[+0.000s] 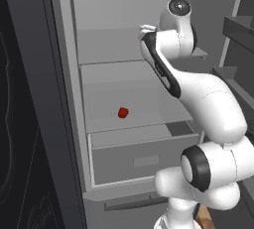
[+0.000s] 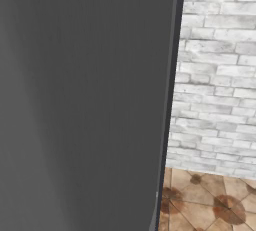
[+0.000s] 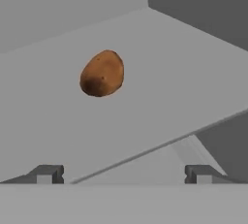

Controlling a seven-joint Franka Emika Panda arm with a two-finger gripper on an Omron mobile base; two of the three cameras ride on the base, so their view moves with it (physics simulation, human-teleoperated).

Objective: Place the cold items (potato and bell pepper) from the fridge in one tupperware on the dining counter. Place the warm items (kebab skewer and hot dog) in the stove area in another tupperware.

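Observation:
The fridge [image 1: 67, 84] stands open with pale grey shelves inside. A small red bell pepper [image 1: 123, 112] lies on the lower shelf, above the wide drawer [image 1: 141, 159]. My white arm [image 1: 203, 96] reaches up into the fridge on the right, its hand at the level of an upper shelf. In the hand view an orange-brown potato [image 3: 102, 72] rests on a pale shelf, ahead of my gripper [image 3: 123, 174] and a little left of its middle. The gripper is open, its fingertips [image 3: 46, 174] wide apart with nothing between them. Tupperware, dining counter, kebab skewer and hot dog are out of view.
The shelf's front edge [image 3: 160, 143] runs slantwise between the gripper and the potato. A dark cabinet [image 1: 22, 124] flanks the fridge on the left. In the right base view a grey panel [image 2: 85, 100] stands close, with a brick wall [image 2: 215, 75] and tiled floor [image 2: 210, 200] beyond.

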